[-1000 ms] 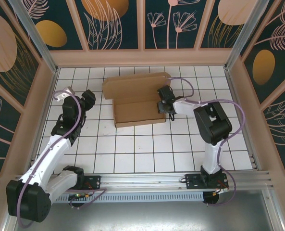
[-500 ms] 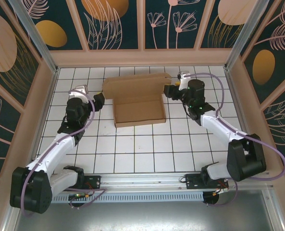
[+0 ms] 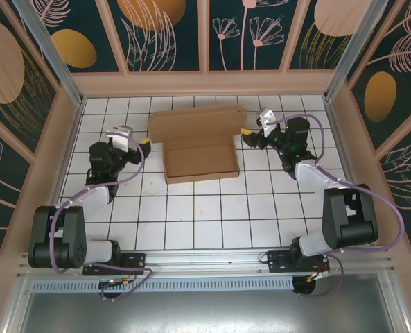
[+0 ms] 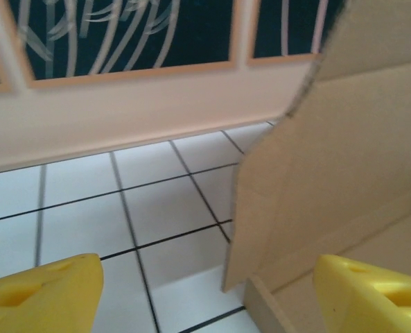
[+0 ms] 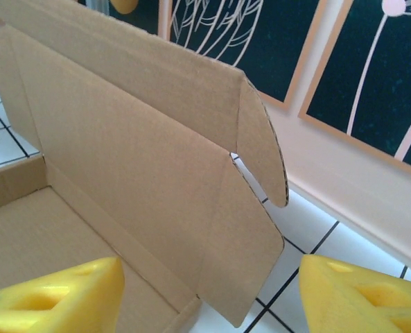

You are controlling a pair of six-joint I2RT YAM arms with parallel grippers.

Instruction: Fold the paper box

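The paper box (image 3: 199, 161) is a shallow brown cardboard tray on the tiled floor, with its lid panel (image 3: 195, 123) standing up along the far side. My left gripper (image 3: 145, 142) is open just off the box's left end. In the left wrist view its yellow fingers (image 4: 42, 295) are spread wide, with the left side flap (image 4: 309, 180) standing between them, untouched. My right gripper (image 3: 246, 134) is open at the box's right end. In the right wrist view its fingers (image 5: 361, 295) straddle the right side flap (image 5: 250, 257) below the raised lid (image 5: 122, 132), without contact.
A low wooden wall (image 3: 205, 83) runs behind the box, and side walls (image 3: 46, 159) close in the white tiled floor (image 3: 205, 215). Open tiles lie in front of the box. Both arms (image 3: 316, 177) stretch low from their bases at the near rail.
The right arm swung out from over the box's right end, and its gripper now faces the right flap from outside. The left arm dropped lower and its gripper neared the box's left end.
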